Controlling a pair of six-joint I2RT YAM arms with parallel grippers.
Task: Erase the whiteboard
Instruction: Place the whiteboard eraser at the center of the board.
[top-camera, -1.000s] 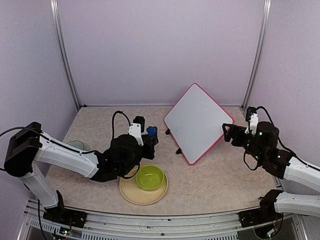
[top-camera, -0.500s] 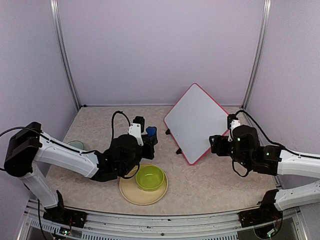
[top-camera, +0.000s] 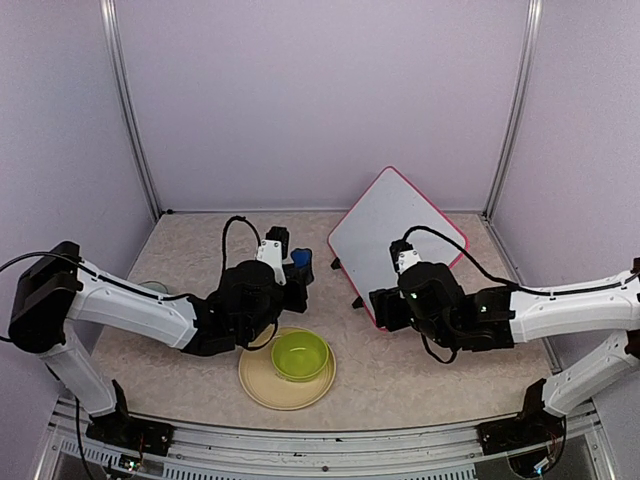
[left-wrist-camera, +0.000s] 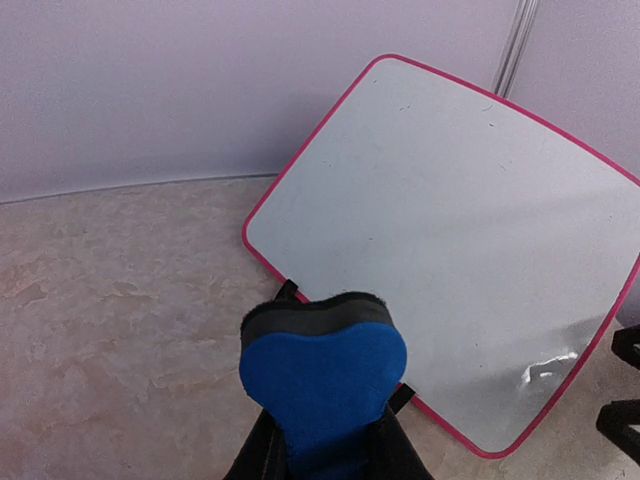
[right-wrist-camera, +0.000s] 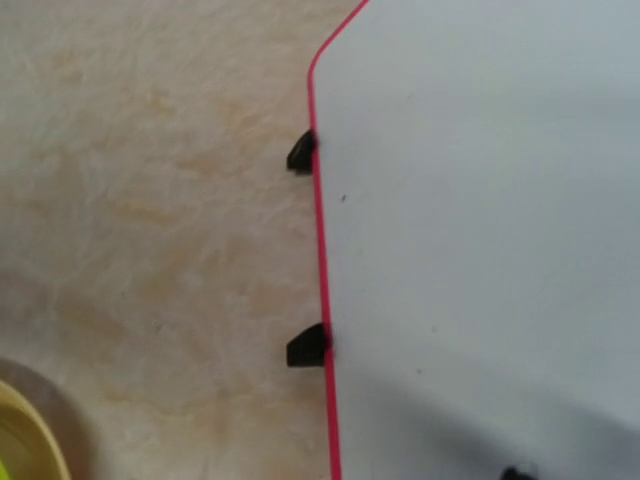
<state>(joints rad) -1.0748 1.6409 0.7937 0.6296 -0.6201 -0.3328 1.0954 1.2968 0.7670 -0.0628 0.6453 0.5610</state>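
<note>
Nearest my bases, a round pale-yellow plate (top-camera: 262, 384) lies on the beige marbled desk (top-camera: 440, 375), and a lime-green bowl (top-camera: 299, 354) sits on the plate's far right part.

Just beyond the plate, my left arm reaches across, well above the desk. My left end effector (top-camera: 298, 274) is closed tight on a blue eraser (left-wrist-camera: 322, 375) with a dark felt band along its top edge. In the left wrist view the eraser stands up between my dark fingers (left-wrist-camera: 262, 458) and points toward the board. By my left forearm, near the left wall, a small pale-green round thing (top-camera: 152, 289) shows partly; I cannot tell what it is.

On the right, my right arm reaches in over the desk, and my right end effector (top-camera: 383, 308) is at the low pink edge of the board. From above it is a dark block, and my own wrist view shows almost nothing of its fingers, so I cannot tell whether it touches the frame, but it is partly open.

Farther back, the rectangular whiteboard with the rounded pink-red frame (top-camera: 395, 235) stands on the right rear part of the desk. It is turned so one corner points up, and it tilts back toward the lilac rear wall (top-camera: 320, 100). Its face (left-wrist-camera: 450, 250) is plain white with a small patch of glare low on the right. Two small black feet (right-wrist-camera: 305, 345) stick out from its lower edge and rest on the desk.
</note>
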